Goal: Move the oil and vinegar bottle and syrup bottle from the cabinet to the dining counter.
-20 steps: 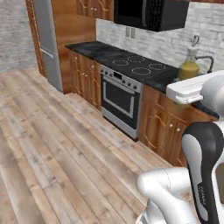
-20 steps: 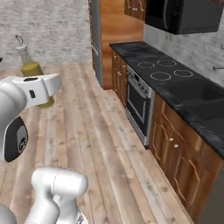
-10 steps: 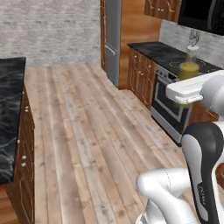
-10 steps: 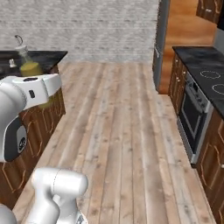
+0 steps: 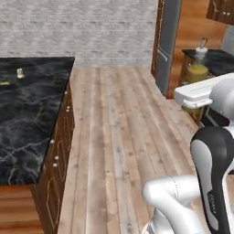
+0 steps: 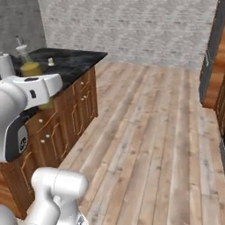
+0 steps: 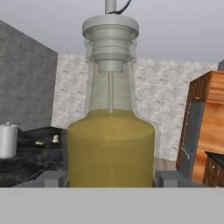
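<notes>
The gripper (image 7: 111, 179) has its jaws pinching the oil and vinegar bottle (image 7: 110, 131) low on its belly, carried upright so nothing spills, with the dining counter (image 5: 27, 114) at nine o'clock, awaiting it.

The oil and vinegar bottle (image 7: 110, 144) loses its base below the hand view's bottom, and its lower half sits behind the white arm in both base views. On the dining counter (image 5: 27, 114), two tiny far objects (image 5: 19, 73) are too small to name.
</notes>
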Robot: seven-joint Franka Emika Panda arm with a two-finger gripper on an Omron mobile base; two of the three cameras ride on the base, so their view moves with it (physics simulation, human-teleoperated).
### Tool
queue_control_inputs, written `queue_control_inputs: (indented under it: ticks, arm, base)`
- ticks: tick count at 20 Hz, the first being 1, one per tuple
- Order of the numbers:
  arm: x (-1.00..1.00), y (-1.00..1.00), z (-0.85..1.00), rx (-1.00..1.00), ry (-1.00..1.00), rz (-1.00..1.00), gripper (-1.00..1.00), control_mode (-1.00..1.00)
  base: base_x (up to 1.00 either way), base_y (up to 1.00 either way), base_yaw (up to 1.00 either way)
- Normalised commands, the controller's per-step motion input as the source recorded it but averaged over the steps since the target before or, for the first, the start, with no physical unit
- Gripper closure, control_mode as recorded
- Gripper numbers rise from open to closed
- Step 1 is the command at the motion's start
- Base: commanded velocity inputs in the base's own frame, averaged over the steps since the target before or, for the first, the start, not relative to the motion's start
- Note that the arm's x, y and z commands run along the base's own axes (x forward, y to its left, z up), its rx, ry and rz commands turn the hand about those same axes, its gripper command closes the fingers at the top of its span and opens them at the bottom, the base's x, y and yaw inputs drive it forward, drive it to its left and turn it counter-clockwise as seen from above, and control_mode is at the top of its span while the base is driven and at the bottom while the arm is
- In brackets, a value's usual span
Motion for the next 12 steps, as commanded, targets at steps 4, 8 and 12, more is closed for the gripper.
queue_control_inputs:
  ticks: [4, 8, 12]
  arm:
    - [0.0, 0.0, 0.0, 0.0, 0.0, 0.0, 1.0, 1.0]
    - [0.0, 0.0, 0.0, 0.0, 0.0, 0.0, 1.0, 1.0]
    - [0.0, 0.0, 0.0, 0.0, 0.0, 0.0, 1.0, 1.0]
  base:
    - [-0.24, 0.07, 0.48]
    - [-0.25, 0.47, 0.43]
    - [-0.02, 0.74, 0.38]
